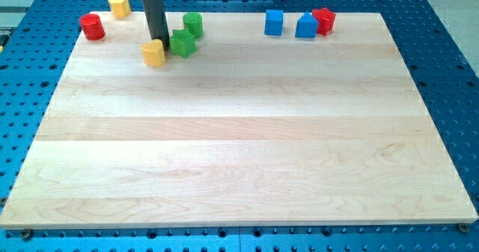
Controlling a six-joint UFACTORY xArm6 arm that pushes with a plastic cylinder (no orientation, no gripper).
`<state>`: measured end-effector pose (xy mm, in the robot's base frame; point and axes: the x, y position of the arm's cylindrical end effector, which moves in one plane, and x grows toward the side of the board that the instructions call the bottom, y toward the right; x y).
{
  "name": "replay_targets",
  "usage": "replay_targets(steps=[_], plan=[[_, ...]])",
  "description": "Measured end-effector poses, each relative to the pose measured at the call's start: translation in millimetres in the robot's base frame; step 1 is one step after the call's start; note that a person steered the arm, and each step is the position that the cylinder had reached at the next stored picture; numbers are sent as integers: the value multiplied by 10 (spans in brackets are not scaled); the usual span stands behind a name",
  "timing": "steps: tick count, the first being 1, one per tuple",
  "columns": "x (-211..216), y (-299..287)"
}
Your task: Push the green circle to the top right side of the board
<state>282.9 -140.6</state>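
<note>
A pale wooden board (239, 147) lies on a blue perforated bench, and nearly all the blocks crowd its upper edge. My tip (159, 40) stands in the upper left of the frame, down among three blocks: a yellow block (153, 54) sits just below it, apparently touching, a green star (182, 42) is just to its right, and the green circle (193, 23) lies a little further up and right, close against the star near the board's top edge. I have no jaws at all, only the bare rod, so nothing is held and the tip can only shove.

Further left in the top corner are a red cylinder (92, 27) and a second yellow block (119, 4), the latter seemingly off the board. Toward the upper right stand a blue cube (274, 22), another blue block (306, 26) and a red block (323, 19), these last two touching.

To do this step well, I judge the tip should come round to the circle's left side, clear of the star, then push rightward along the top edge. The blue and red blocks stand in that line, so the path ought to dip slightly below them, or they will be carried along
</note>
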Motion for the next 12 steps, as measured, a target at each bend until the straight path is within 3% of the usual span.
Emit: replay_targets(steps=[8,11,12], plan=[[-497,71],[-496,166],[-496,521]])
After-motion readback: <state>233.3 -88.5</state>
